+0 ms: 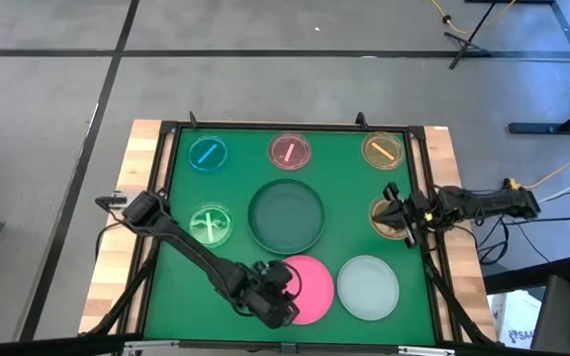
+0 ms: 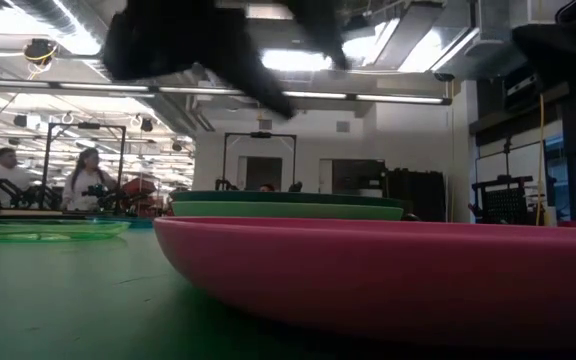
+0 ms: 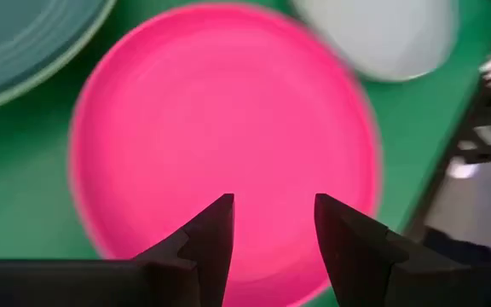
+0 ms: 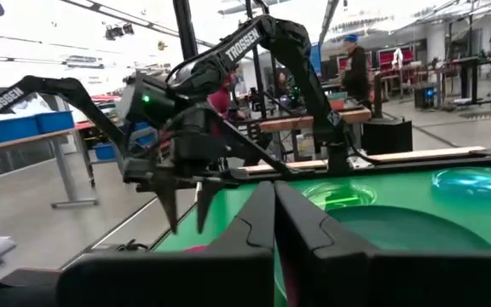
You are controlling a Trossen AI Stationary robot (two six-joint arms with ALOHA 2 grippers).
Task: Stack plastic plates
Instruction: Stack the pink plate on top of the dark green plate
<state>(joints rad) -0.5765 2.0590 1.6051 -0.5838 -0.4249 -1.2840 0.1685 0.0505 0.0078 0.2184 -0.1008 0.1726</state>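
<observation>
The only readable text is the brand word "TROSSEN", seen in the right wrist view. It stands in white capital letters on the dark upper link of the left arm point(image 4: 244, 44), running along the link as it slopes up toward the elbow. The same word appears again in white capitals on a second dark arm link point(image 4: 7, 101) near that picture's edge, also set along the link's length. No other words, numbers, labels or signs can be read on the plates, the table or in the room behind.
</observation>
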